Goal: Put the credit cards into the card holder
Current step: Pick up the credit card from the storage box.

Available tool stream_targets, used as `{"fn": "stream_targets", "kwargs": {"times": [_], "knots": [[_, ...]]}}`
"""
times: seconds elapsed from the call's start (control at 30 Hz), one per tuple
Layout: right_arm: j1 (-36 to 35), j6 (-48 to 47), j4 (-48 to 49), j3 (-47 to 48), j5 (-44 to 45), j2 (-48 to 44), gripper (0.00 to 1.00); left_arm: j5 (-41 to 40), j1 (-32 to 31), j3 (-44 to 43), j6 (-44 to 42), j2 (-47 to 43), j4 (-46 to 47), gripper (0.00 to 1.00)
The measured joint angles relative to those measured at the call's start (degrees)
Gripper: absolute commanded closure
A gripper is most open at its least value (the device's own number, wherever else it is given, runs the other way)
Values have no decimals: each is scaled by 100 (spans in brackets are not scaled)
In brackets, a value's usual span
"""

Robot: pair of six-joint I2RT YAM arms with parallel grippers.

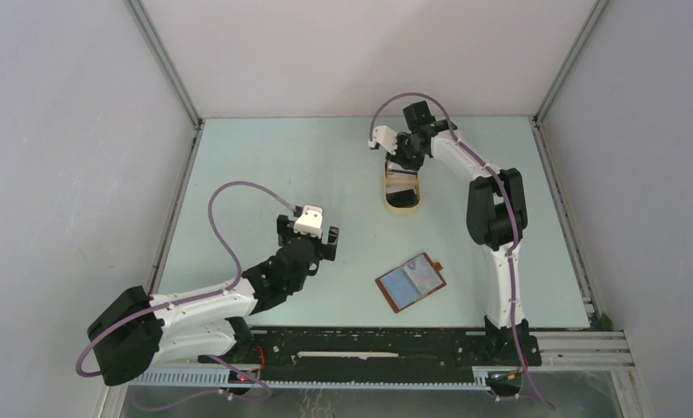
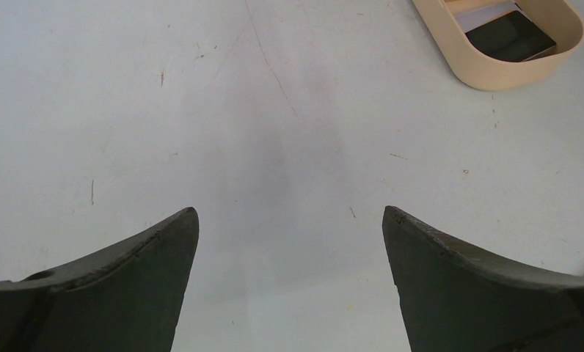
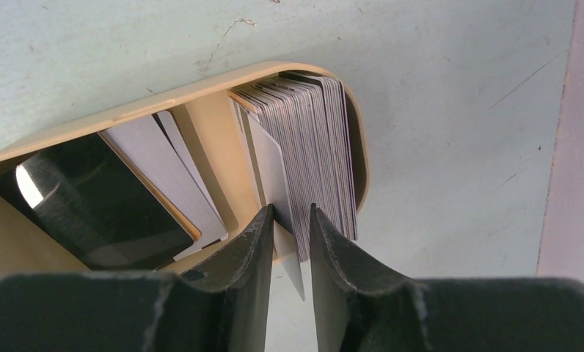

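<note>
Within the tan tray (image 3: pixel 128 110), loose cards (image 3: pixel 161 165) lie beside the upright stack (image 3: pixel 315 139).

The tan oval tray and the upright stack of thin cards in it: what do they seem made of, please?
Tan oval tray: probably matte moulded plastic, given its even, rounded rim. Upright stack of thin cards: likely plastic; stiff, uniform grey-white edges, slight sheen.

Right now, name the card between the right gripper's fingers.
The pale grey card at the front of the upright stack, between the fingers of the right gripper; the others stand packed behind it or lie flat, like the black card.
</note>
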State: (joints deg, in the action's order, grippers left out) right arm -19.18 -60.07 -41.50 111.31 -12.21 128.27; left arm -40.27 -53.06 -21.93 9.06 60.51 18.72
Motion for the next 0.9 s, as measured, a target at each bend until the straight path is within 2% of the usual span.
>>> {"fn": "stream_targets", "kwargs": {"times": [0.37,0.7,0.9], "knots": [[39,-2,-55,-70,-35,-118,78,2,0,0,-2,24,-2,0],[48,-7,-260,-101,-164,-205,98,2,0,0,0,26,-2,0],[83,-9,-306,-103,-249,-238,100,2,0,0,-2,26,-2,0]]}}
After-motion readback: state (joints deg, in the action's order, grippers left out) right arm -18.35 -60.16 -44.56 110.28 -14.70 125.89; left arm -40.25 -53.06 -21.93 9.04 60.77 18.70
